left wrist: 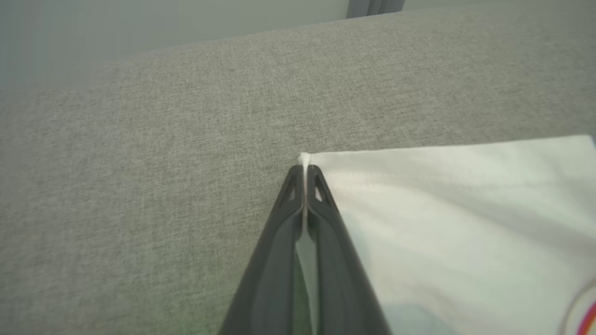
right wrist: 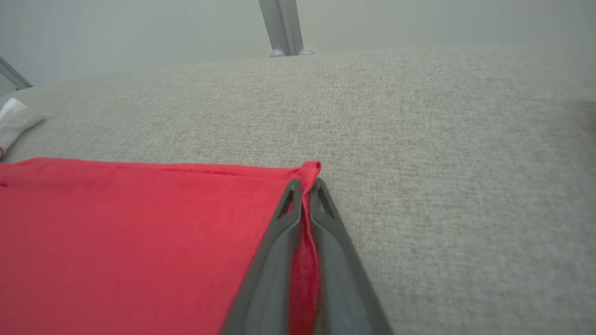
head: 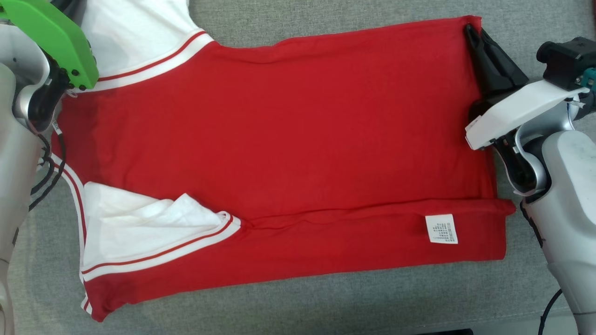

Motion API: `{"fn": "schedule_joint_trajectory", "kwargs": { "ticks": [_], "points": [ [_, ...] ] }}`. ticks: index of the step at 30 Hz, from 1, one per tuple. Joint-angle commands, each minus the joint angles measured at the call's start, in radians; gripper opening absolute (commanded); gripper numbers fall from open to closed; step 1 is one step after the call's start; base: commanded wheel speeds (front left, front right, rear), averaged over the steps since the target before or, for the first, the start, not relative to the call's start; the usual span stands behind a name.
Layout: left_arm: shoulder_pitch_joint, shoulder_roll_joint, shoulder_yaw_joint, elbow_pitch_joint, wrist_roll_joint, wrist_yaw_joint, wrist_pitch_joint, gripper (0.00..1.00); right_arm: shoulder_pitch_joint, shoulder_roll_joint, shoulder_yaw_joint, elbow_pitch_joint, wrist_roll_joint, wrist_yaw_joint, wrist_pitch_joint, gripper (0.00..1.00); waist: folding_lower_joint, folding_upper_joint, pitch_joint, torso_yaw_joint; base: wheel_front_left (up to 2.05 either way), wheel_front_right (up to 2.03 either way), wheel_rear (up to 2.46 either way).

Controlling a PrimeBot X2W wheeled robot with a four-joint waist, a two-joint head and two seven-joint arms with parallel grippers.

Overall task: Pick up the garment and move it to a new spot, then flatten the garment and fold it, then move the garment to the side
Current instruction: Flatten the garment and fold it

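Observation:
The garment is a red shirt with white, red-striped sleeves, spread across the grey fabric surface and partly folded, a white care label showing near its front right. My right gripper is shut on the garment's far right red corner; red cloth is pinched between the dark fingers. In the left wrist view my left gripper is shut on the corner of the white sleeve. In the head view the left fingers run out of the top edge, past the green cover.
Bare grey fabric surface extends beyond both held corners and along the front. A metal leg stands past the far edge. Cables hang at my left arm.

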Motion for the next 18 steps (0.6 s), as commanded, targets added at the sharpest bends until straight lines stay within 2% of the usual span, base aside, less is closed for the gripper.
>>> {"fn": "schedule_joint_trajectory", "kwargs": {
  "ticks": [1,11,16,18],
  "points": [
    [0.002,0.007,-0.001,0.006,-0.008,0.002,-0.023,0.00,-0.011,-0.014,-0.002,0.002,-0.002,0.000,-0.004,0.00,0.0000,0.0000,-0.015,0.002,0.00,0.00,0.00],
    [0.076,0.007,0.027,-0.066,-0.034,0.009,-0.224,0.00,0.032,-0.056,-0.050,-0.033,0.011,-0.001,-0.047,0.00,0.0000,0.0000,-0.124,0.025,0.00,0.00,0.00],
    [0.211,0.030,0.043,-0.194,-0.049,0.047,-0.287,0.00,0.098,-0.072,-0.067,-0.061,0.027,-0.001,-0.042,0.00,0.0000,0.0000,-0.183,0.041,0.00,0.00,0.00],
    [0.292,0.045,0.052,-0.267,-0.059,0.080,-0.304,0.00,0.138,-0.071,-0.079,-0.077,0.046,-0.001,-0.050,0.00,0.0000,0.0000,-0.203,0.047,0.00,0.00,0.00]
  ]
}}
